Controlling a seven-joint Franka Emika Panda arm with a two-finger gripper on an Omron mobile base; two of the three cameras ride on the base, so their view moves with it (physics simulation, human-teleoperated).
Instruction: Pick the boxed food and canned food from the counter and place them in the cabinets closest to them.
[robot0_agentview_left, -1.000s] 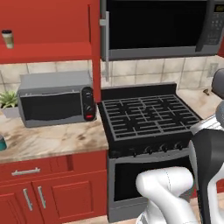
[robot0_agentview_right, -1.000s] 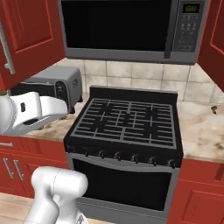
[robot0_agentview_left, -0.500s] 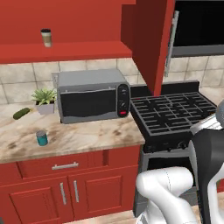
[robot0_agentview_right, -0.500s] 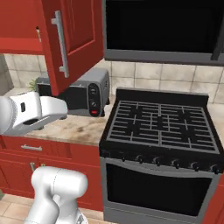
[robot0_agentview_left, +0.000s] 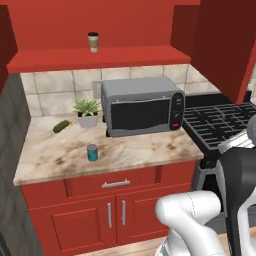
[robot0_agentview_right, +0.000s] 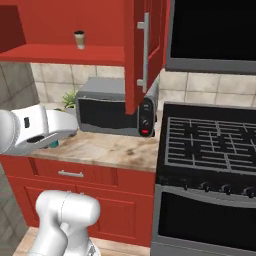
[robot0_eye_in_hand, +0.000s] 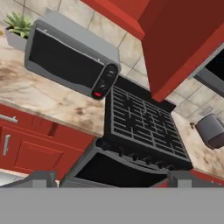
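View has swung left: squat teal can (robot0_agentview_left: 92, 152) on marbled counter (robot0_agentview_left: 140, 150); fingers (robot0_eye_in_hand: 111, 177) spread, empty.

Your arm (robot0_agentview_left: 240, 175) stands folded close above its base, forearm (robot0_agentview_right: 35, 131) level, jaws spread fully apart.

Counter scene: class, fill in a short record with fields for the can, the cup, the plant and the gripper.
canned food: teal, upright on the counter, in front of the toaster oven
paper cup: on the open red shelf
potted plant: left of the toaster oven, against the tiles
gripper: open, holding nothing
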